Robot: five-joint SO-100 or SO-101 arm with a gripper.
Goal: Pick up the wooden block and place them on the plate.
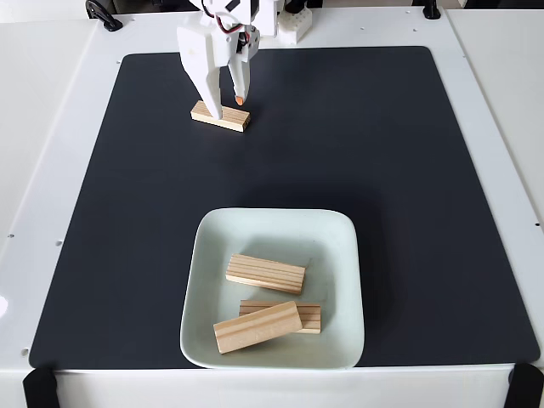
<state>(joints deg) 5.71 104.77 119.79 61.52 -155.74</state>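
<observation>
In the fixed view the end effector is seen parted and released, its two fingers lowered onto or just above the last loose block, which lies on the black mat near the far edge of the worktop. Whether the fingers straddle the block or merely touch its top cannot be told. Three more blocks are already lying in the plate, one leaning across another. A closure made off-centre could twist or flick the block away. A careless drop onto the crowded plate could send a block over the rim.
</observation>
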